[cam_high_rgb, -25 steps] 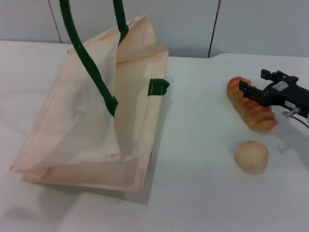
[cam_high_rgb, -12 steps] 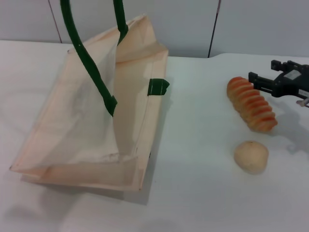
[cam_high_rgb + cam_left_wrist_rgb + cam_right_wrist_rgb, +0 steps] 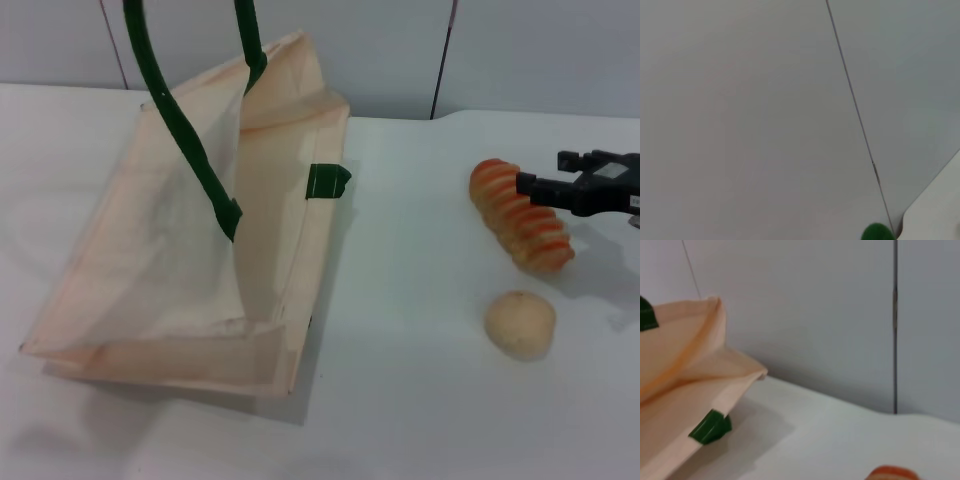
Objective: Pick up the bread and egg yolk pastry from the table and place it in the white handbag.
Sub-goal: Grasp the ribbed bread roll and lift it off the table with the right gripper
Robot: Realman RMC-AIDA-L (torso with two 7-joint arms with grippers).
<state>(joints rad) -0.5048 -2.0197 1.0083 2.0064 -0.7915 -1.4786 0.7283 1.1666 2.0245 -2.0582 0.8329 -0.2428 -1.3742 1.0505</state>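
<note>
The bread [image 3: 520, 215], a ridged orange loaf, lies on the white table [image 3: 420, 400] at the right. Its top just shows in the right wrist view [image 3: 890, 473]. The egg yolk pastry [image 3: 520, 323], a smooth tan ball, sits just in front of it. My right gripper [image 3: 541, 171] hovers open over the loaf's far half, one finger [image 3: 545, 188] across its ridges, holding nothing. The white handbag [image 3: 200, 240] [image 3: 685, 385] stands open on the left, its green handles [image 3: 190, 150] rising out of the head view. My left gripper is out of view.
A green tab [image 3: 328, 180] [image 3: 710, 427] sticks out of the bag's side toward the foods. A grey panelled wall [image 3: 400, 50] runs behind the table. A green patch [image 3: 876, 232] shows at the edge of the left wrist view.
My right gripper pulled back and rightward off the loaf's middle, lifted, then dipped again over its far half. Bread, pastry and bag have not moved.
</note>
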